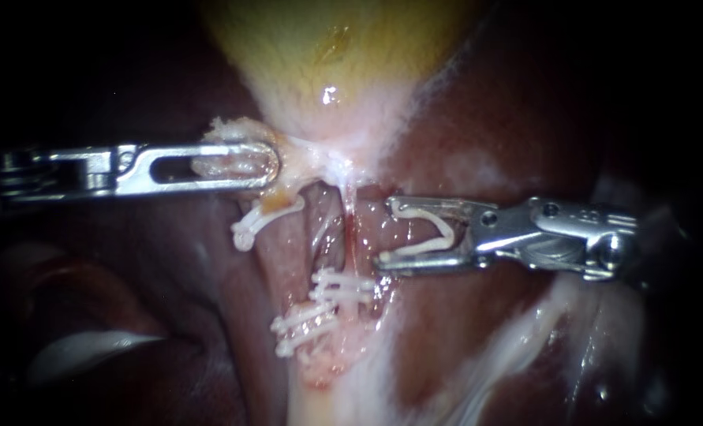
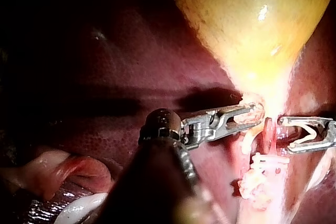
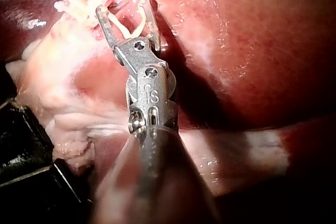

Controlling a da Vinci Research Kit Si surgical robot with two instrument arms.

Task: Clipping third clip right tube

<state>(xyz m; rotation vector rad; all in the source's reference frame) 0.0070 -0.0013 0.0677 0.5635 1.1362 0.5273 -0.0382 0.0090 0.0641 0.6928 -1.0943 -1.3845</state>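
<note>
left instrument (image 1: 266, 167) | jaws clamped on tissue (image 1: 229, 128) at gallbladder (image 1: 319, 47) neck, 10 o'clock of right tube (image 1: 349, 225) | right instrument (image 1: 386, 231) | jaws wide, cradling open clip (image 1: 438, 230), just at tube's 3 o'clock | applied clips (image 1: 331, 304) at 6 o'clock

Carrier: liver (image 1: 477, 118), dark red and wet.
Lying on it, as I see it:
- gallbladder (image 1: 327, 47), yellow, its pale neck pinched between the jaws of my left instrument (image 1: 271, 164);
- single clip (image 1: 260, 221), white, just under those jaws;
- right tube (image 1: 349, 229), thin and reddish, just ahead of my right instrument (image 1: 385, 231), whose jaws carry an open clip (image 1: 446, 230);
- clip cluster (image 1: 327, 308), white, under those jaws.
</note>
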